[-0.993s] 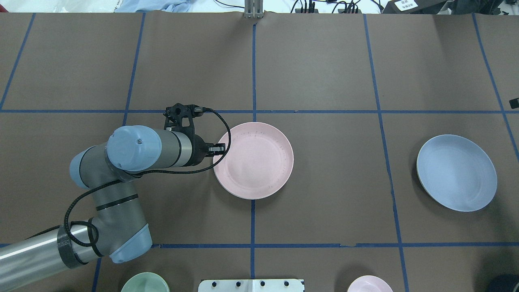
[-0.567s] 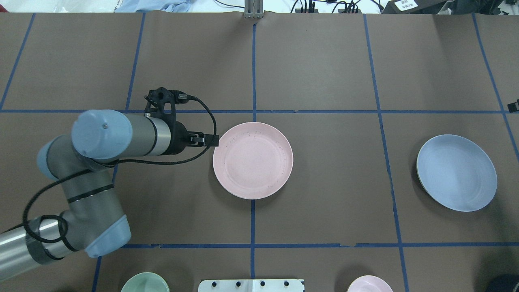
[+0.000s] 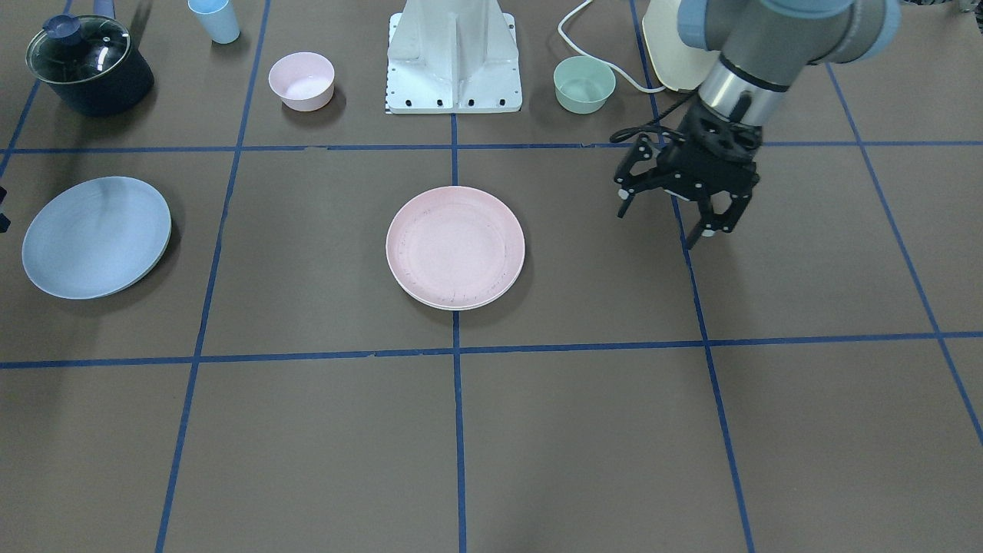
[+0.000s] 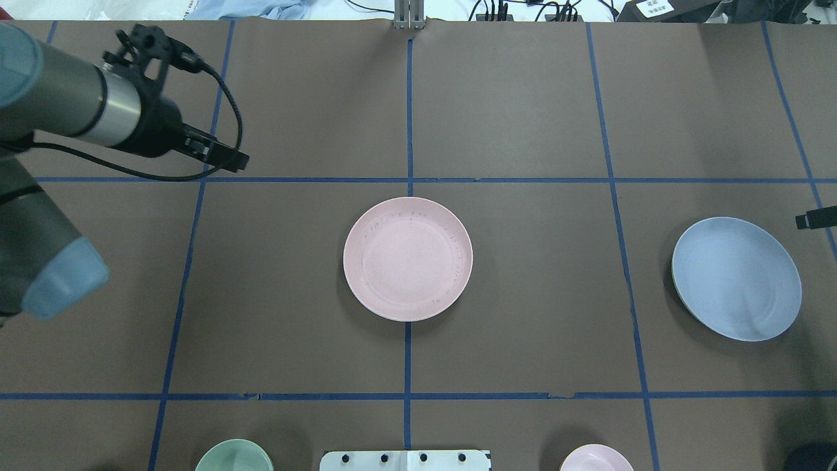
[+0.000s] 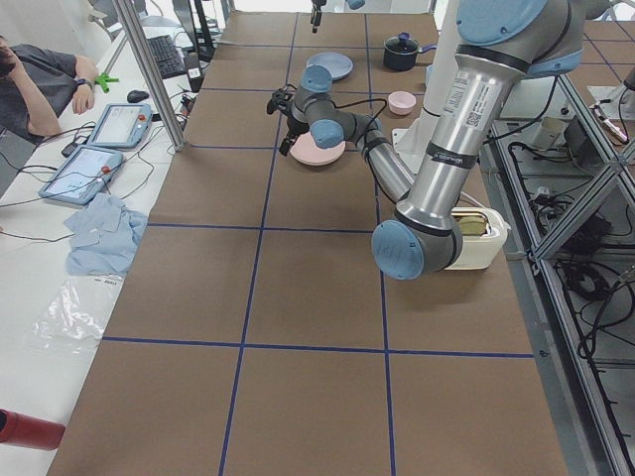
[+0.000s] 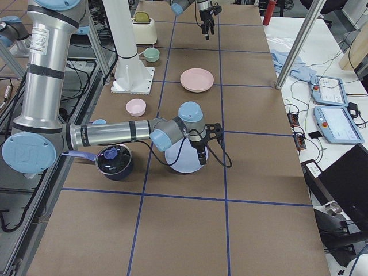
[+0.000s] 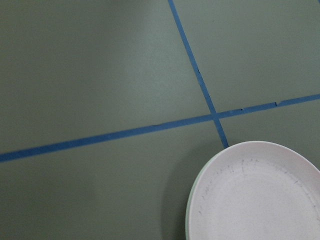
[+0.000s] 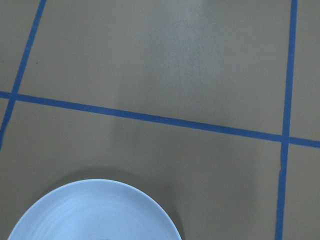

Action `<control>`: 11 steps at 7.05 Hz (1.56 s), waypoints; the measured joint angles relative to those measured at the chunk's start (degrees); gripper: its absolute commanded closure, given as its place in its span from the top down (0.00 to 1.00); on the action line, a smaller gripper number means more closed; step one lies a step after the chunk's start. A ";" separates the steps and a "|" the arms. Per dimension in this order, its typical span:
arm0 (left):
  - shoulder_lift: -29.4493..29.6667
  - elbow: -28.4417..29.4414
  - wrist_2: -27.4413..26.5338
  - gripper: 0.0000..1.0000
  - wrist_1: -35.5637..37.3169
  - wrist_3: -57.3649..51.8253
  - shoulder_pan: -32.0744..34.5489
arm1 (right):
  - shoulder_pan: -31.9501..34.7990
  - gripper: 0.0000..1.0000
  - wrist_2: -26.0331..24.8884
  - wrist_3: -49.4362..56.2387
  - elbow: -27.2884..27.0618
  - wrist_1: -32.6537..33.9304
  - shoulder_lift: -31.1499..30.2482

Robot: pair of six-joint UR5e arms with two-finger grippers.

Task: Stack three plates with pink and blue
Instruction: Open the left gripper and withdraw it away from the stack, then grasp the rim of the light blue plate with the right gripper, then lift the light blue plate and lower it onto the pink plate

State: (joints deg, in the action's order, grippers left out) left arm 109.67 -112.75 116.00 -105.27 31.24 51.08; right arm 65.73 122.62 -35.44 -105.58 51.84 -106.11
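The pale pink plate (image 4: 407,258) lies flat at the table's middle, also in the front-facing view (image 3: 455,246). A pale rim shows under its edge; I cannot tell whether that is the cream-white plate. The light blue plate (image 4: 735,278) lies far to the right and shows in the front-facing view (image 3: 96,236). My left gripper (image 4: 229,157) is open and empty, raised well to the left of the pink plate (image 3: 666,224). Only the tip of my right gripper (image 4: 814,219) shows, beside the blue plate's far edge (image 6: 201,154); I cannot tell if it is open.
A green bowl (image 3: 584,84) and a small pink bowl (image 3: 301,81) flank the robot base (image 3: 453,61). A lidded dark pot (image 3: 88,65) and a blue cup (image 3: 215,19) stand near the right arm's side. A cream appliance (image 3: 668,46) sits behind the left arm.
My left gripper has drawn back from the pink plate's left edge, up and away to the far left. The right gripper's tip has come in at the right edge.
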 measured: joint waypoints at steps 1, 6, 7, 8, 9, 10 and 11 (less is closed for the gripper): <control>-1.44 -0.13 1.75 1.00 0.38 -4.76 3.08 | -3.40 0.89 -2.49 -4.33 0.70 -4.98 -2.74; -2.61 -0.11 2.76 1.00 0.45 -7.69 5.25 | -14.34 0.01 -11.79 -16.17 12.67 -24.14 -4.67; -2.62 -0.11 2.76 1.00 0.42 -7.64 5.25 | -14.75 0.00 -11.87 -16.31 13.04 -24.40 -4.56; -2.65 -0.10 2.78 1.00 0.42 -7.59 5.21 | -14.89 0.00 -11.59 -16.33 13.13 -24.50 -4.28; -2.68 -0.10 2.76 1.00 0.37 -7.50 5.19 | -14.90 0.00 -10.87 -16.35 12.37 -24.33 -3.90; -2.69 -0.10 2.72 1.00 0.28 -7.36 5.18 | -13.96 0.00 -9.05 -16.38 10.47 -23.31 -2.96; -2.70 -0.10 2.68 1.00 0.20 -7.20 5.19 | -11.19 0.00 -5.61 -16.40 8.19 -20.43 -0.72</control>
State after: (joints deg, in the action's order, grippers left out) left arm 106.97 -112.85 118.69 -105.07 24.04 56.27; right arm 54.55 117.01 -51.84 -97.38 31.41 -106.83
